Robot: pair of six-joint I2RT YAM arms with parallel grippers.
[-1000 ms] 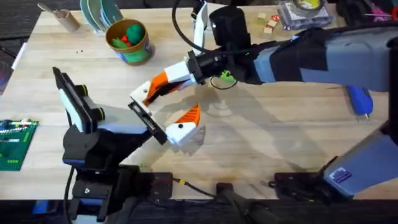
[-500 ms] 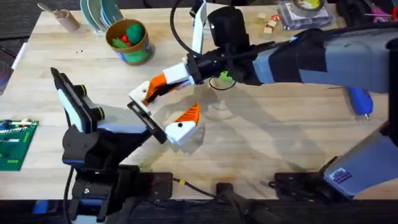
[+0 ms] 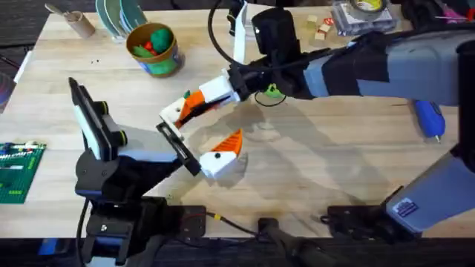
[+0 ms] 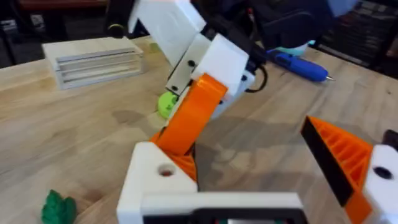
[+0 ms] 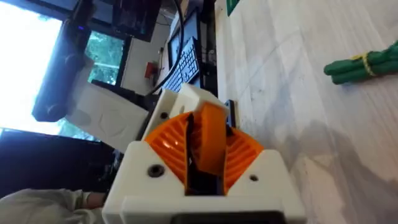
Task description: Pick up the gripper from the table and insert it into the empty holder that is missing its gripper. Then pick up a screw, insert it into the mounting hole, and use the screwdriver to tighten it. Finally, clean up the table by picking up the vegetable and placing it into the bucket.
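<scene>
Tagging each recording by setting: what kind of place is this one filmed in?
Most likely a robotics lab or workshop bench. A wooden table carries a blue screwdriver, a green building-brick plate and a toy-filled bucket, and the right wrist view shows a keyboard and monitors behind.

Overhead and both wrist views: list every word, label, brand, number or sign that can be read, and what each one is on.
No text can be read in any view.
Blue patch on the right arm's base: whether it carries print cannot be told.
Clear case with a yellow item at the table's far edge: any print is too small to read.
Green board at the left edge: no markings can be made out.
</scene>
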